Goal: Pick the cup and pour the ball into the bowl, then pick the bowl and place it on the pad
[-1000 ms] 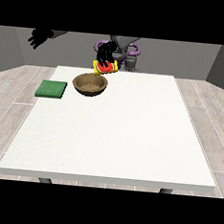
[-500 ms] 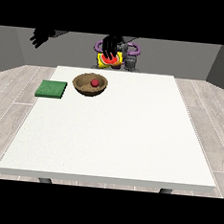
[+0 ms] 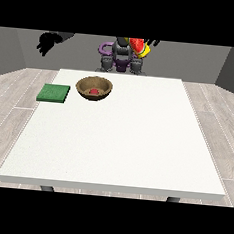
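Light is bright, even and diffuse over the large white table (image 3: pixel 117 139), with no glare. Only a faint shadow lies beneath its near edge. Inside the round brown wooden bowl (image 3: pixel 94 87) the shading is soft.

The table (image 3: pixel 117 139) fills the middle of the frame. The bowl (image 3: pixel 94 88) sits on it at upper left, the ball (image 3: pixel 94 91) inside it. The pad (image 3: pixel 54 93) lies on the table just left of the bowl, near the left edge. The cup (image 3: pixel 139 46) is at top centre, above the table's far edge, well right of the bowl
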{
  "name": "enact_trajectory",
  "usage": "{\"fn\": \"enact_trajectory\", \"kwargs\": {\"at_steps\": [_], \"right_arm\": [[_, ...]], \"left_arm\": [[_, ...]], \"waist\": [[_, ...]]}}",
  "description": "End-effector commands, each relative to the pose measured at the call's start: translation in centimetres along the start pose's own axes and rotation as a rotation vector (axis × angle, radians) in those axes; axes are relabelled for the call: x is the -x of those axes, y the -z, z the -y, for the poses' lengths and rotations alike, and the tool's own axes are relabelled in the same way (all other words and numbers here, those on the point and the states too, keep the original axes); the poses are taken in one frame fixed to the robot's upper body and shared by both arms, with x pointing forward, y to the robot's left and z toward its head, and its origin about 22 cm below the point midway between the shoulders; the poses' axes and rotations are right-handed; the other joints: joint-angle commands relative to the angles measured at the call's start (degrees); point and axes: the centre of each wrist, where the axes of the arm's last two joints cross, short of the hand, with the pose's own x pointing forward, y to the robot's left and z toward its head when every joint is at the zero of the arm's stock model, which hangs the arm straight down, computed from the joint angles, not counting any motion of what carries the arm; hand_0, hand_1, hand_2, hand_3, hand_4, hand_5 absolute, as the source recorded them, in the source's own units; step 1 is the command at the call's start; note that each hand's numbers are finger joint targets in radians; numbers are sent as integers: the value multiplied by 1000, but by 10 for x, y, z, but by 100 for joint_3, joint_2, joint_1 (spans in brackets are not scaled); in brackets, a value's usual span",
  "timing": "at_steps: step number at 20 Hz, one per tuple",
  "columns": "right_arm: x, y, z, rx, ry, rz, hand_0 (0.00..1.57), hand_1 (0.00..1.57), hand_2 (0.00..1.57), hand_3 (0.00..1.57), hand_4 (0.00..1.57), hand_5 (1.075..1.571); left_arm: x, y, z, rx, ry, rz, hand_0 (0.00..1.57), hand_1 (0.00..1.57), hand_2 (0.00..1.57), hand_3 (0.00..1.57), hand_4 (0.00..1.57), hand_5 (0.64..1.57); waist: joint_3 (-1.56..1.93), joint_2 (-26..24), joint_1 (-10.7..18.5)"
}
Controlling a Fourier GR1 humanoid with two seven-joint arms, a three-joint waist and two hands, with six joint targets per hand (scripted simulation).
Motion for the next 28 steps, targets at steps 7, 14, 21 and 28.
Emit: {"fn": "enact_trajectory", "kwargs": {"at_steps": [7,14,21,28], "right_arm": [[48,-16,-30,97,36,-63,0,0,0,0,719,1565],[53,11,-42,109,124,70,0,0,0,0,741,1567],[99,2,-77,44,89,-2,0,0,0,0,595,1557],[92,30,-71,69,125,61,0,0,0,0,523,1554]], "left_arm": [[82,19,-125,43,-770,21,0,0,0,0,1053,1567],[98,24,-199,32,-837,143,0,0,0,0,1046,1555],[156,-5,-220,6,-839,48,0,0,0,0,995,1544],[143,-9,-265,-20,-829,148,0,0,0,0,1012,1536]], "waist": [[42,285,638],[74,1342,930],[72,1165,464],[75,1696,638]]}}
